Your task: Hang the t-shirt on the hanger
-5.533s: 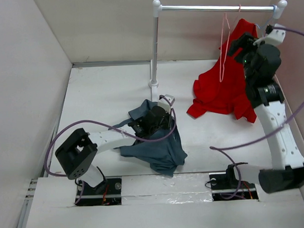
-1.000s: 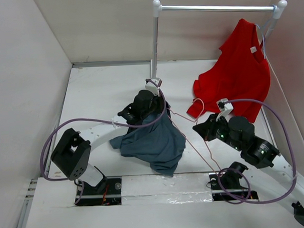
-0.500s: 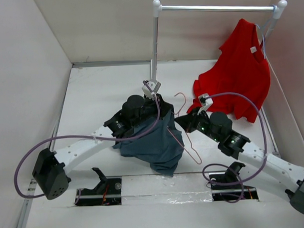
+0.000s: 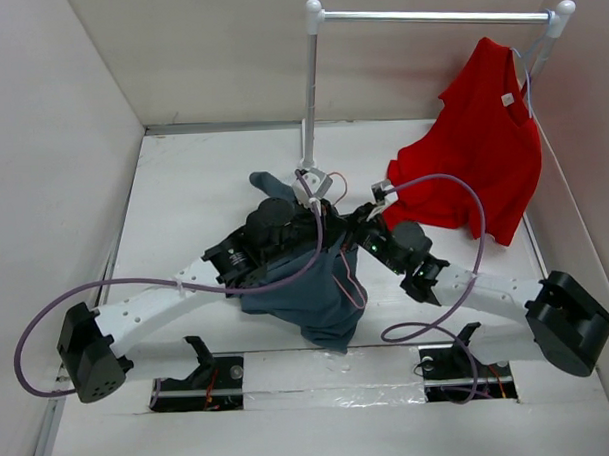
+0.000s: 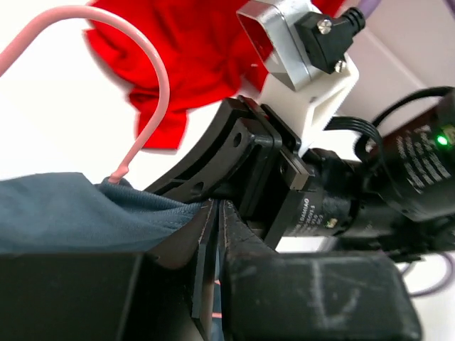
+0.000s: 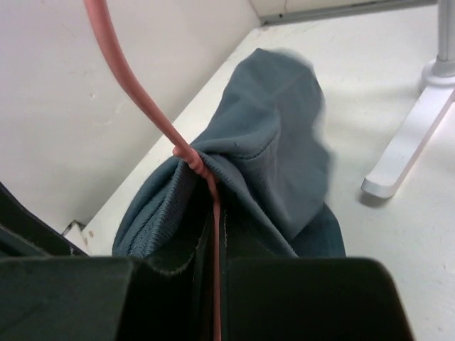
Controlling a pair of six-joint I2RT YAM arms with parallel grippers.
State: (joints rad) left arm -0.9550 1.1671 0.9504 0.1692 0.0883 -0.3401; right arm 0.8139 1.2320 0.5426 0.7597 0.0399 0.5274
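Observation:
The slate blue-grey t-shirt (image 4: 312,288) is bunched at the table's middle, with its upper edge lifted. My left gripper (image 4: 306,224) is shut on that raised edge; in the left wrist view the cloth (image 5: 71,213) runs into the closed jaws of the left gripper (image 5: 213,213). My right gripper (image 4: 353,232), right beside the left one, is shut on the pink wire hanger (image 4: 352,276). In the right wrist view the hanger wire (image 6: 131,78) rises from the closed right gripper (image 6: 215,214) through a fold of the t-shirt (image 6: 277,142). The hanger's hook (image 5: 153,71) curves above the cloth.
A red t-shirt (image 4: 487,142) hangs from the rail (image 4: 427,17) at the back right, its hem on the table. The rack's post (image 4: 308,98) and foot (image 6: 409,149) stand just behind the grippers. Walls close in left, right and back. Purple cables loop over both arms.
The right arm has swung left, bringing the hanger from the rail to the t-shirt's raised edge. The left arm has risen, lifting the cloth higher. The left gripper stays shut; the right one has closed.

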